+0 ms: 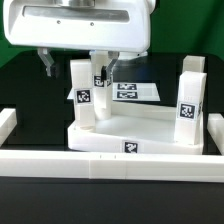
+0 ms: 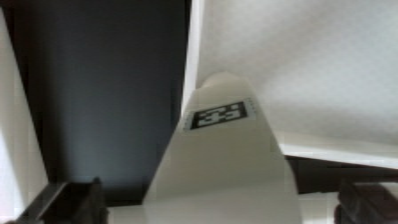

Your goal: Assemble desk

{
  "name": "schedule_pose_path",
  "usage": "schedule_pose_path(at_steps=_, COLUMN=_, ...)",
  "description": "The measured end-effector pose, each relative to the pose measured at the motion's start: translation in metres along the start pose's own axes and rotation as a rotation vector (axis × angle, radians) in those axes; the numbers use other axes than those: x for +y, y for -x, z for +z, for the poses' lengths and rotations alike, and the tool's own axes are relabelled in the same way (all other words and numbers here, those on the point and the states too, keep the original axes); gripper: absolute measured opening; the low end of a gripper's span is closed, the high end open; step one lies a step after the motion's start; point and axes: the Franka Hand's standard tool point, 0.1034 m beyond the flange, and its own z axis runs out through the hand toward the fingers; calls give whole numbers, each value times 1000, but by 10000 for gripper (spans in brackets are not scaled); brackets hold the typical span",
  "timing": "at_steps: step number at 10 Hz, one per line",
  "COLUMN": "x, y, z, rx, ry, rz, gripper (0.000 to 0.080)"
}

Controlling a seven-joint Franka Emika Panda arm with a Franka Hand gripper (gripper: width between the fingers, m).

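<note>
My claw (image 1: 76, 68) hangs with jaws spread wide, holding nothing, above a white leg (image 1: 84, 96) that stands upright at one corner of the tabletop (image 1: 120, 132). In the wrist view that leg (image 2: 222, 150) rises between my fingertips (image 2: 71, 200), its tag facing the camera, and I cannot tell whether either pad touches it. The tabletop lies flat on the black surface (image 1: 30, 85), its tagged front edge just behind the long white border rail (image 1: 110, 165). Four legs appear to stand on it: the one beneath me, a second (image 1: 104, 72) close behind it, a third (image 1: 190, 100) at the corner toward the exterior view's right, and a fourth just behind that one. By my judgement the assembly is well past halfway, with no leg still to be placed, and I see no loose leg anywhere. Whether each standing leg is fully seated in its socket cannot be made out. The tray-like top carries only those legs. The marker board (image 1: 130, 91) lies flat behind.
</note>
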Motion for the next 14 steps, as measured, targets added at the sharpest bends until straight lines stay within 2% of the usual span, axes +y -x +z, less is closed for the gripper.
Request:
schedule_pose_path(at_steps=1, x=1, y=0, z=0, rx=-1, ry=3, rz=-62, gripper=649)
schedule_pose_path(at_steps=2, x=1, y=0, z=0, rx=-1, ry=3, rz=-52, gripper=520)
schedule_pose_path(at_steps=3, x=1, y=0, z=0, rx=-1, ry=3, rz=-52, gripper=520)
schedule_pose_path(at_steps=4, x=1, y=0, z=0, rx=-1, ry=3, rz=-52, gripper=370)
schedule_pose_path(at_steps=5, x=2, y=0, z=0, rx=-2, ry=4, rz=-50, gripper=290)
schedule_pose_path(at_steps=8, x=2, y=0, z=1, rx=-2, ry=3, rz=28, gripper=290)
schedule_pose_path(at_steps=12, x=2, y=1, z=1, rx=-2, ry=3, rz=315, gripper=290)
schedule_pose_path(at_steps=13, x=2, y=1, z=1, rx=-2, ry=-2, rz=367, gripper=290)
schedule_pose_path(at_steps=14, x=4, y=1, z=2, rx=-1, ry=-27, rz=499, gripper=290)
